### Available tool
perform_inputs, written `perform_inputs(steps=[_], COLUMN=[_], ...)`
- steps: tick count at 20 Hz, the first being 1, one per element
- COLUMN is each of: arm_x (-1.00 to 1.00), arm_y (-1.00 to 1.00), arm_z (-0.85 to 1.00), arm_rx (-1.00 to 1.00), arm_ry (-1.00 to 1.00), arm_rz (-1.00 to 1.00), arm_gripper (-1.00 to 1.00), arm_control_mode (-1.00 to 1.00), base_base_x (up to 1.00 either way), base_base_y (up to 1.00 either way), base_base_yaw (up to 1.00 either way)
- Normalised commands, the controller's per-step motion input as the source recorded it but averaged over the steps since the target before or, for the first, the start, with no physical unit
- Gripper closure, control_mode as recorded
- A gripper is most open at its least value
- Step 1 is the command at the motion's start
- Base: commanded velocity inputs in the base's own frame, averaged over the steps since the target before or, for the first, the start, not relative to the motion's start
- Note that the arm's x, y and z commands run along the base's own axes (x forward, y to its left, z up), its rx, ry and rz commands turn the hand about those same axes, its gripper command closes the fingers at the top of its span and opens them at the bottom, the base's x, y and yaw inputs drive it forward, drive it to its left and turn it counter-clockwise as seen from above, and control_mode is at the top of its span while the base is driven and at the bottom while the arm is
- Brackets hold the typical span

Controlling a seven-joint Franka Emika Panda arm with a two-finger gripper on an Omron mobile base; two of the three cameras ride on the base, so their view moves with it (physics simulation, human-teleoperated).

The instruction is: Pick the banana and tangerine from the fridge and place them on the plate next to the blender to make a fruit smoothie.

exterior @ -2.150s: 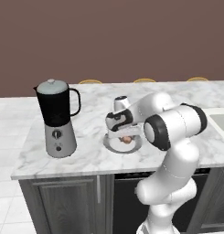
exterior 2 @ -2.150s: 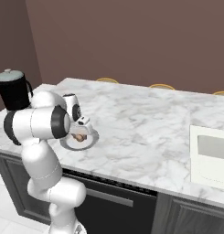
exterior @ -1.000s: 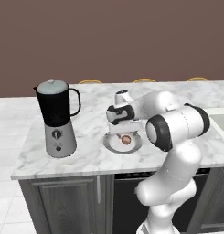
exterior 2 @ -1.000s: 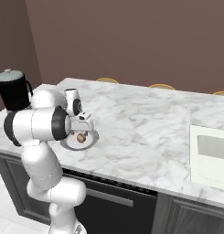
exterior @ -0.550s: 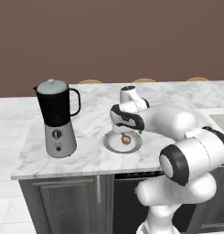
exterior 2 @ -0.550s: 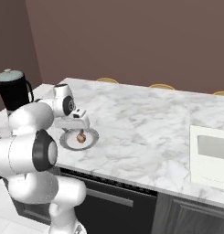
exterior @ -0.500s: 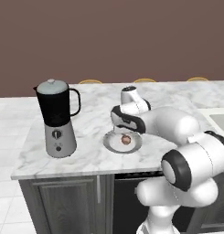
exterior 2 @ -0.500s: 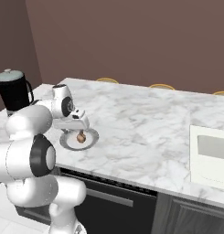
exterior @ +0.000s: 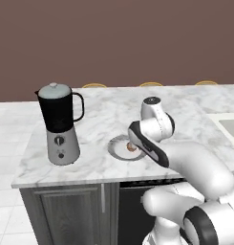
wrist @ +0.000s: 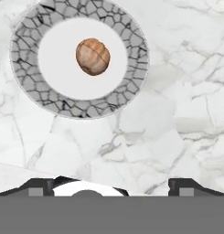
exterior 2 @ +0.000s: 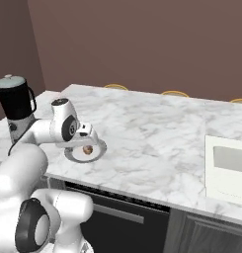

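A tangerine (wrist: 93,56) rests alone in the white centre of the crackle-rimmed plate (wrist: 131,73) on the marble counter (exterior 2: 157,133), the dish set near the blender (exterior: 58,124) so the fruit is at hand for the smoothie. The gripper (wrist: 109,184) hangs above the counter just beside the plate, jaws spread wide and holding nothing. No banana lies on the plate, so by this account half the job remains. Yellow chair backs (exterior: 152,84) line the far edge; a white sink (exterior 2: 226,168) sits well apart. Nothing crowds the plate
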Motion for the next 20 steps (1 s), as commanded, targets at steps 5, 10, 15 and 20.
perform_inputs(steps=[5,10,15,20], arm_x=[0.0,-0.17,0.0,0.0], arm_y=[0.01,-0.01,0.0,0.0], arm_z=[-0.03,0.0,0.0,0.0], arm_rx=[0.0,-0.01,0.0,0.0], arm_ry=[0.01,-0.04,0.0,0.0], arm_rz=[0.04,0.0,0.0,0.0], arm_gripper=[-1.0,-1.0,-1.0,-1.0], arm_control_mode=[-1.0,-1.0,1.0,1.0], base_base_x=[0.0,0.0,-1.0,-1.0], base_base_y=[0.0,0.0,-0.07,-0.15], base_base_yaw=[0.0,0.0,-0.06,-0.12])
